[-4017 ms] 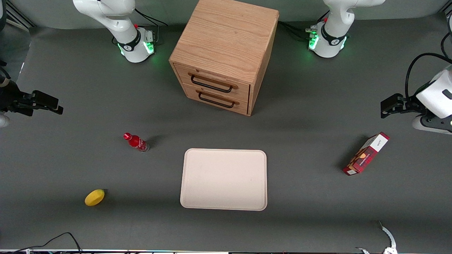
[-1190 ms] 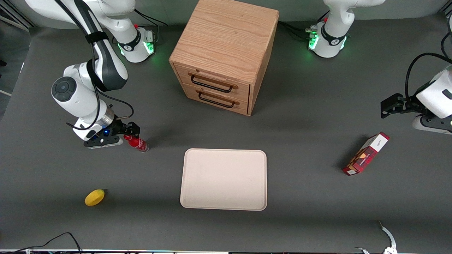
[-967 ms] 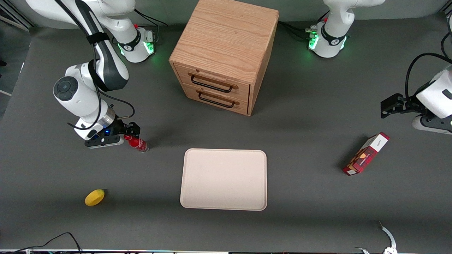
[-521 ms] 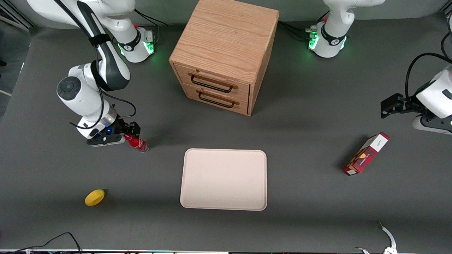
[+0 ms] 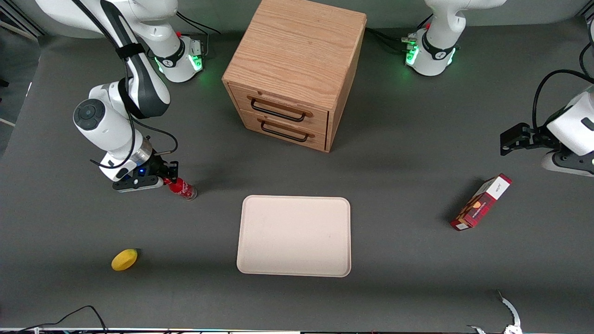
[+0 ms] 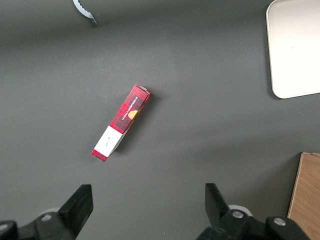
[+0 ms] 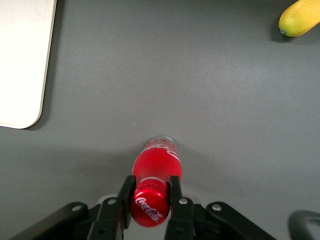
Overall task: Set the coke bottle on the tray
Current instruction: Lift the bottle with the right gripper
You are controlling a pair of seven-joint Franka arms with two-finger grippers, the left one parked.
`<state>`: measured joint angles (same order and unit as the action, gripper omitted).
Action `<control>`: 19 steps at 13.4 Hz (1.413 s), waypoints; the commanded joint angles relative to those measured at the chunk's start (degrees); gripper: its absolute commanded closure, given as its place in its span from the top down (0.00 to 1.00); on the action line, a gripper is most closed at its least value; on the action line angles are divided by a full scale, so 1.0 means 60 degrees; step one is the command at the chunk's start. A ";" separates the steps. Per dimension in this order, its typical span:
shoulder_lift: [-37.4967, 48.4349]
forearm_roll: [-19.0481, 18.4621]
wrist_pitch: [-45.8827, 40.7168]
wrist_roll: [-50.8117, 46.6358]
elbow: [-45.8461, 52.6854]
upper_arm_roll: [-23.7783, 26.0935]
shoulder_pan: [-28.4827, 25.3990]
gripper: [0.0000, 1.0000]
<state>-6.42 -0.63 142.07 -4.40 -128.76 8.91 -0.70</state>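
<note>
The coke bottle [image 5: 183, 188], small and red with a clear base, stands tilted on the grey table, toward the working arm's end from the tray [image 5: 294, 235]. My right gripper [image 5: 170, 179] is shut on the bottle's neck just under the red cap. In the right wrist view the two black fingers [image 7: 127, 192] press against both sides of the bottle [image 7: 156, 162], whose base looks to rest on the table. The cream tray is flat and bare, and its corner shows in the right wrist view [image 7: 20, 60].
A yellow lemon [image 5: 124, 259] lies nearer the front camera than the bottle, also in the right wrist view [image 7: 300, 17]. A wooden two-drawer cabinet [image 5: 297, 55] stands farther back than the tray. A red-and-white carton [image 5: 481, 202] lies toward the parked arm's end.
The right arm came in from the table's edge to the bottle's top. In the last half second the wrist shifted slightly; the bottle stays at about the same spot.
</note>
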 commanded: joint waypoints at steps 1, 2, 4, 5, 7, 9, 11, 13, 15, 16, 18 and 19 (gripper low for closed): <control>0.0644 -0.0187 -0.0572 -0.0292 0.0158 0.0038 0.0028 0.00; 0.0718 -0.0173 -0.1404 -0.0306 0.0756 0.0038 0.0014 0.00; 0.0617 -0.0173 -0.3555 -0.0321 0.2511 0.0038 -0.0059 0.00; 0.0572 -0.0173 -0.4464 -0.0336 0.3332 0.0038 -0.0074 0.00; 0.0368 -0.0158 -0.5961 -0.0336 0.4798 0.0038 -0.0089 0.00; 0.0250 -0.0158 -0.7018 -0.0336 0.5942 0.0038 -0.0104 0.00; -0.0085 -0.0144 -0.7795 -0.0336 0.6968 0.0053 -0.0104 0.00; -0.0379 -0.0144 -0.8091 -0.0336 0.7557 0.0053 -0.0176 0.00; -0.0976 -0.0129 -0.8106 -0.0379 0.8330 0.0038 -0.0745 0.00; -0.1503 -0.0129 -0.8106 -0.0612 0.9031 0.0053 -0.0922 0.00; -0.2645 -0.0158 -0.8165 -0.0687 1.0292 0.0024 -0.1418 0.00; -0.3202 -0.0173 -0.8064 -0.0702 1.0936 -0.0107 -0.1814 0.00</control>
<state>-16.69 -0.64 95.52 -6.78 -75.40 9.30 -7.51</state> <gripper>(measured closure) 0.687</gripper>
